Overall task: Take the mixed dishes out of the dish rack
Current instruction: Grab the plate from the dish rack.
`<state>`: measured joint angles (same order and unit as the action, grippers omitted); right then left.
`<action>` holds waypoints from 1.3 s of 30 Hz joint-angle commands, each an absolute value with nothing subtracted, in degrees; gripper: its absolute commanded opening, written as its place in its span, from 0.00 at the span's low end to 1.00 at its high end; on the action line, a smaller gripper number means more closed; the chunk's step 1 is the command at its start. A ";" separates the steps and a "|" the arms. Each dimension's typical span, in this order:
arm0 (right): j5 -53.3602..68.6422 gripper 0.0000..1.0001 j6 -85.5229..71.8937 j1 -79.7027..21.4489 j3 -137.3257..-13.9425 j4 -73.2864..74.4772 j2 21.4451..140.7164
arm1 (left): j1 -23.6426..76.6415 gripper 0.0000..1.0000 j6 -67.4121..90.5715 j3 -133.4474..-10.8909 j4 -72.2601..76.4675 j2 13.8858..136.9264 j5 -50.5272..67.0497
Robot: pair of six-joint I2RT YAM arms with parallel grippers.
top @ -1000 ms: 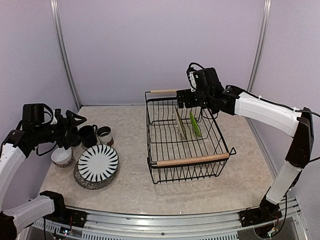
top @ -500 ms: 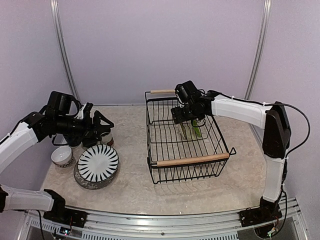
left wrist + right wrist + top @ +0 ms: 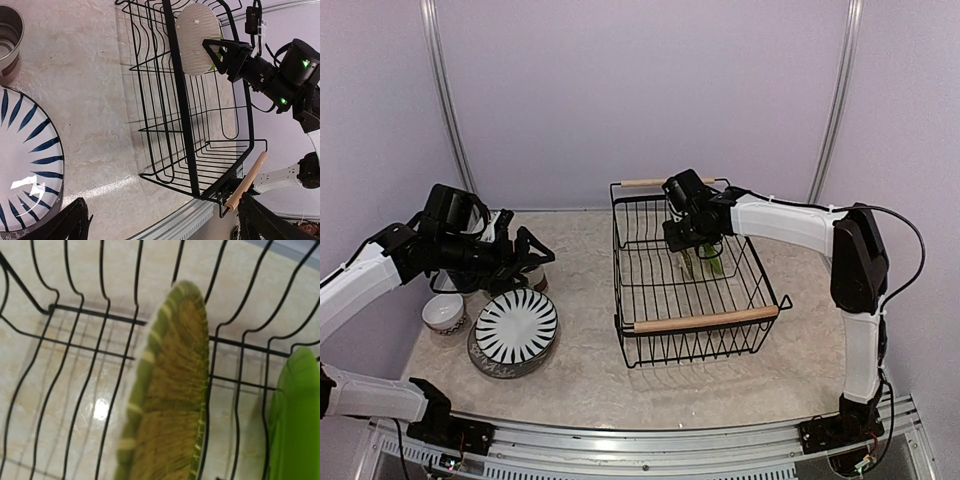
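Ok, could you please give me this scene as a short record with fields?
Rack: dish rack, right of the table's centre.
Inside rack: olive plate and lime-green plate, standing on edge.
Outside rack: striped plate on a dark dish; small patterned bowl beside them.
Left gripper: raised near the outside dishes, jaws open.
Right gripper: down in the rack at the olive plate; jaws unclear.

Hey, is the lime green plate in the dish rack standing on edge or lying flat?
Standing on edge: the lime-green plate rises upright between the wires of the dish rack, beside a ribbed olive dish that also stands upright.
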<state>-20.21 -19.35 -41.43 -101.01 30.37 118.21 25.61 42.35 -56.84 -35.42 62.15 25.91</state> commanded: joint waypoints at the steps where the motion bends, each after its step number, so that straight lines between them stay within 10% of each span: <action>1: -19.87 0.41 -20.12 -41.10 -102.30 31.17 120.60 | 26.07 0.99 42.85 -56.43 -35.58 62.17 24.56; 15: -17.83 0.06 -18.78 -41.87 -100.76 28.47 116.86 | 26.14 0.99 43.72 -56.61 -35.61 62.68 24.51; 39: -7.09 0.00 -18.08 -41.41 -92.89 16.68 106.13 | 26.28 0.98 44.74 -57.12 -36.55 64.07 24.76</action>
<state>-12.05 -19.46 -41.71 -95.85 23.07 110.83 25.85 44.69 -56.71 -35.55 63.66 24.99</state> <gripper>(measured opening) 0.044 0.984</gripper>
